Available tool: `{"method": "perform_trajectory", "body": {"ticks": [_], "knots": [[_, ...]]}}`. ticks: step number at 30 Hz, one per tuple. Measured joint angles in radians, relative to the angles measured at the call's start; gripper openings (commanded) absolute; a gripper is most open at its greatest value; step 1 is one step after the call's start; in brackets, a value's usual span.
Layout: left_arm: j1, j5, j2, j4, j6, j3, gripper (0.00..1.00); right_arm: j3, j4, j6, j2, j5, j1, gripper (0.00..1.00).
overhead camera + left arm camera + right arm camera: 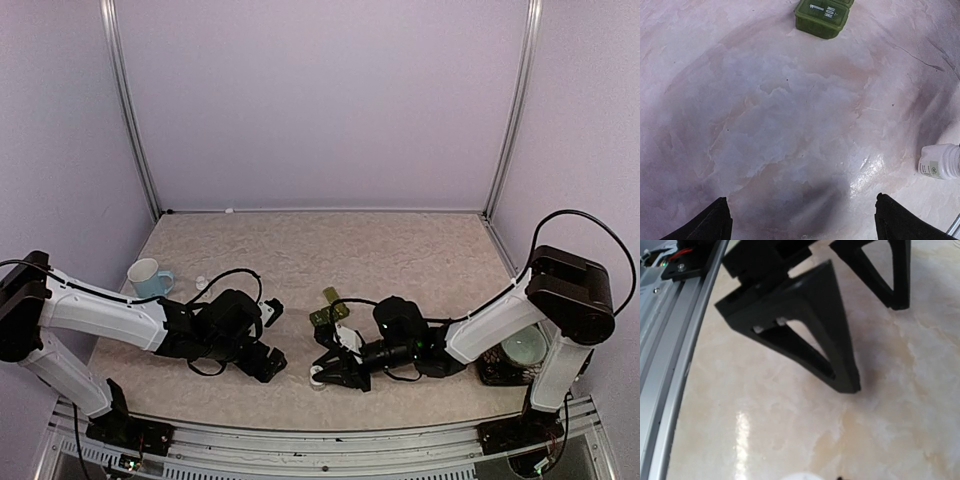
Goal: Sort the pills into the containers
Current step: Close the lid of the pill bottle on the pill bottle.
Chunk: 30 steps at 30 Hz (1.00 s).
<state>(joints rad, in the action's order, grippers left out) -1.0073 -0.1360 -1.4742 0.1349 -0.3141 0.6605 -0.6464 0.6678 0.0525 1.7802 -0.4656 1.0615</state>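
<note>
Containers point(328, 306) lie on the table point(400, 250) near its middle, with the left gripper point(272, 338) to their left and the right gripper point(322, 376) in front of them, toward the near edge. A small bottle point(939, 162) sits at the right gripper's tip. A mug point(148, 277) stands far left behind the left arm, and a bowl point(522, 348) far right by the right arm's base.

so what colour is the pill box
Dark green plastic pill box, white lettering on top; clearest in left wrist view.
</note>
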Motion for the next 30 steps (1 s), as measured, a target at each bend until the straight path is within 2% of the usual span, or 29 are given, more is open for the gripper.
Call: {"method": "perform_trajectory", "body": {"ticks": [26,30], "knots": [[0.0,-0.004,0.002,0.015,0.005,0.002,0.97,0.003,0.037,0.068,0.033,0.088,0.033,0.28],[0.0,-0.005,0.002,0.015,0.004,0.002,0.97,0.003,0.041,0.072,0.034,0.108,0.039,0.32]]}}
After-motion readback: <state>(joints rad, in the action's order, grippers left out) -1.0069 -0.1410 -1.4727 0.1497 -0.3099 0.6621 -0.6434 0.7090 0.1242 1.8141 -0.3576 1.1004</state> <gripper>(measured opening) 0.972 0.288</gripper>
